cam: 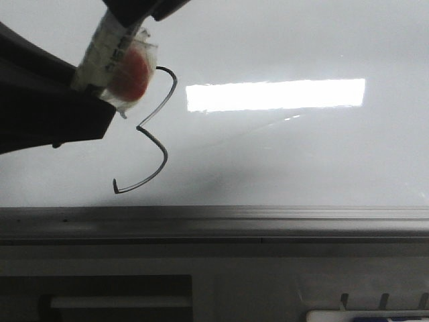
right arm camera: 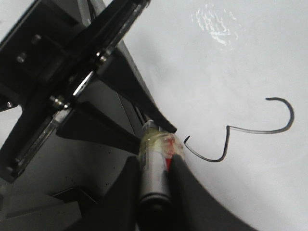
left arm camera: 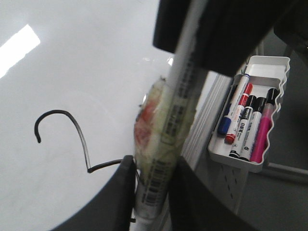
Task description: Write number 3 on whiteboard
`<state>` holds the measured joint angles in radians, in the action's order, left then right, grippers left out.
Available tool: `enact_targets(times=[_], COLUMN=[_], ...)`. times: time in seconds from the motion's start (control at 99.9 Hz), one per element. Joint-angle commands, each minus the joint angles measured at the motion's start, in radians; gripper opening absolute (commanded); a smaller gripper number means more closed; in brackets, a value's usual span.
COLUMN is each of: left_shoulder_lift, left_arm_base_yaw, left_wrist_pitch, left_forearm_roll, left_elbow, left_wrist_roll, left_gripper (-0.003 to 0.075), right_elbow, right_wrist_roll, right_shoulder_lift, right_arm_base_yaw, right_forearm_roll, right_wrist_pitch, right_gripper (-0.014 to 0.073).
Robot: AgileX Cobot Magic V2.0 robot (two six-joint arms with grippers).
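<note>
The number 3 (cam: 165,155) is drawn in thin black line on the left part of the whiteboard (cam: 301,154). It also shows in the left wrist view (left arm camera: 83,142) and the right wrist view (right arm camera: 255,131). A marker pen (cam: 114,57), wrapped in clear tape with a red patch, hangs just left of the 3's top. My left gripper (left arm camera: 153,168) is shut on the pen's barcoded barrel (left arm camera: 168,134). My right gripper (right arm camera: 154,161) is shut on the pen's dark end (right arm camera: 153,192). The pen's tip is hidden.
The board's grey metal edge rail (cam: 268,218) runs along its near side. A white tray (left arm camera: 269,67) holding several coloured markers hangs beyond the rail. A bright rectangular light reflection (cam: 275,94) lies right of the 3. My left arm (cam: 40,107) covers the board's left edge.
</note>
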<state>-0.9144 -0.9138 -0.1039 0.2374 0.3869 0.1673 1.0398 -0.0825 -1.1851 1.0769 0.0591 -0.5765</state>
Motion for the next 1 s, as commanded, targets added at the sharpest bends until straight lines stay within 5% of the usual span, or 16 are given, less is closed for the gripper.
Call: enact_targets(times=[0.0,0.34,0.41,0.5,0.6,0.73,0.991], left_shoulder_lift=[0.004,0.004,0.004,0.004,0.002,-0.016,-0.121], left_arm_base_yaw=[-0.004,-0.004,-0.004,-0.004,0.006,0.021,0.101], left_wrist_pitch=[-0.085,-0.085,-0.081,-0.064,-0.048,-0.048,-0.05], left_forearm_roll=[-0.016,-0.016,-0.033,-0.134,-0.404,-0.821,-1.003], left_elbow=[0.034,0.034,0.034,0.034,0.034,0.034,0.034], left_wrist_roll=[-0.01,-0.01,-0.014,-0.016,-0.016,-0.016,-0.016], left_gripper=[-0.0021,-0.0021,-0.0021,-0.0021,-0.0021,-0.0021,-0.0021], right_elbow=[0.036,0.036,0.036,0.036,0.036,0.036,0.036], right_wrist_roll=[-0.002,-0.002,-0.002,-0.002,-0.002,0.011,0.011], right_shoulder_lift=[0.027,0.027,0.027,0.027,0.038,0.052,0.057], right_arm_base_yaw=[0.001,0.001,0.001,-0.012,-0.051,-0.095,-0.1], right_forearm_roll=[0.003,-0.006,-0.006,-0.006,-0.002,-0.002,-0.002], right_wrist_pitch=[0.041,0.058,0.078,0.124,0.166,0.166,0.128], right_gripper=[-0.0061,-0.0027,0.0119,0.0425,0.064,0.0608,0.0545])
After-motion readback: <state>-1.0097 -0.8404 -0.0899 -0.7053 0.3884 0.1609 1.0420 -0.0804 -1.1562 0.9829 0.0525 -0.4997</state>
